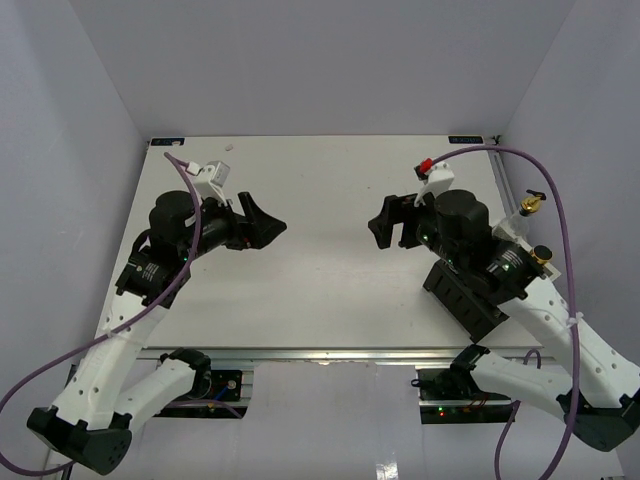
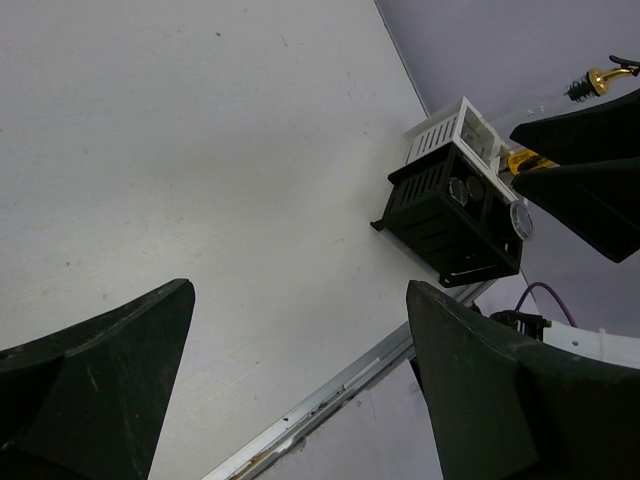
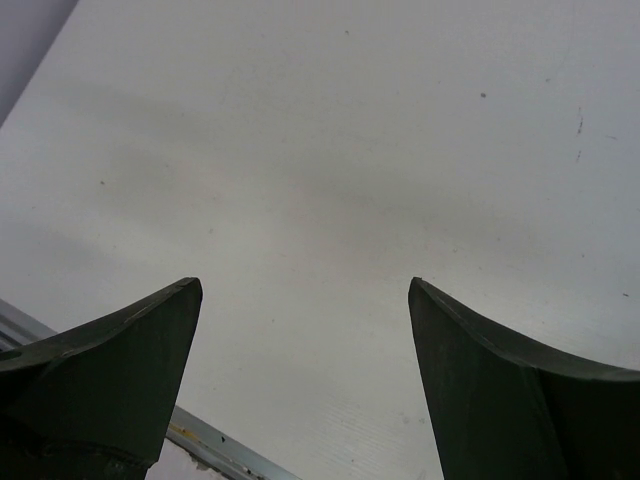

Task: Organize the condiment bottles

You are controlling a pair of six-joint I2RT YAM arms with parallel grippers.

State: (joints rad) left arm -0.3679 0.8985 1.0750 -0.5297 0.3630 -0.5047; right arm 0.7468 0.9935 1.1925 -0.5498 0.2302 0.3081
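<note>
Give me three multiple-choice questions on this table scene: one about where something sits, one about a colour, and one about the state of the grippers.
1. Where on the table is the black rack?
A. In the middle
B. At the right side, by the right arm
C. At the far left corner

2. What colour is the bottle spout?
A. Red
B. Silver
C. Gold

3. How are the left gripper and the right gripper?
A. Both open, holding nothing
B. Left shut on a bottle
C. Right shut on the rack

Answers:
1 B: the top view shows the rack partly under the right arm at that side.
2 C: it gleams gold in the left wrist view.
3 A: each wrist view shows jaws wide apart with nothing between.
</note>
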